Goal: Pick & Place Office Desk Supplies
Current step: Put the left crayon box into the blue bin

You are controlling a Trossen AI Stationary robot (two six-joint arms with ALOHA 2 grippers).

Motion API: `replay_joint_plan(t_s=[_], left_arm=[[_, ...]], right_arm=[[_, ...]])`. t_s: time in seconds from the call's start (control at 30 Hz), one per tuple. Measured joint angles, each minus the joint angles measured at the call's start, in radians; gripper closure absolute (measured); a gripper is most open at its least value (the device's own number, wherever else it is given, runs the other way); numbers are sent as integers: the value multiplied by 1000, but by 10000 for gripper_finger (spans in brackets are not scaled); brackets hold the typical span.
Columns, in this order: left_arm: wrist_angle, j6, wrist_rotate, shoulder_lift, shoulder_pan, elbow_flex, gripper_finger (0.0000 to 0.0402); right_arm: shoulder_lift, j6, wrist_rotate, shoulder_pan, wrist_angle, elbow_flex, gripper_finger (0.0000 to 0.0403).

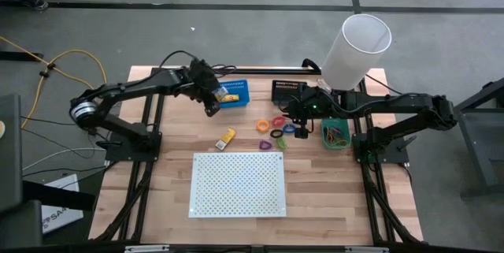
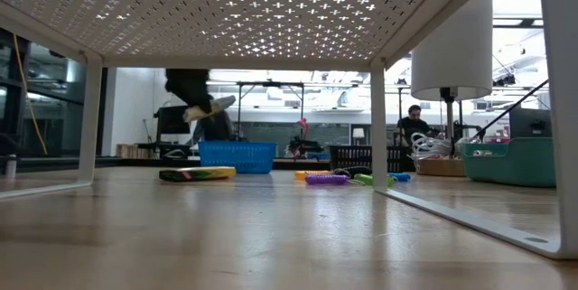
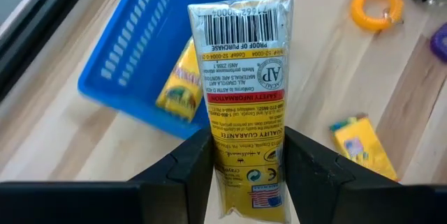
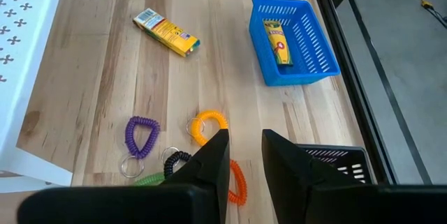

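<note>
Left end effector [image 3: 246, 155] clamps a packet [image 3: 244, 77] above blue bin [image 3: 126, 63] holding another packet [image 3: 178, 84]; right end effector [image 4: 244, 158] slightly apart over loops [image 4: 208, 125].

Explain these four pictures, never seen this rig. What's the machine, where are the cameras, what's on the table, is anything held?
It is a robot with two dark arms at a wooden table, each ending in a two-finger gripper. One picture looks straight down, one looks level across the table top, and two come from cameras on the wrists.

The left gripper is shut on a yellow packet beside the blue bin, which already holds another packet. A third packet lies loose on the wood.

The right gripper hangs over a cluster of coiled plastic loops, with nothing between its fingers. Also there: a black bin, a green bin and a white perforated board.
</note>
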Motion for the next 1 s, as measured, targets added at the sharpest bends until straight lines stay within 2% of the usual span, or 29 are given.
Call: replay_joint_plan(t_s=[0.47, 0.67, 1.0], left_arm=[[-239, 200, 17, 389, 75, 427, 253], [-253, 246, 65, 454, 115, 460, 253], [-239, 280, 43, 473, 91, 462, 253]], right_arm=[[0, 0, 0, 0, 0, 0, 328], [0, 0, 0, 0, 0, 0, 328], [0, 0, 0, 0, 0, 0, 328]])
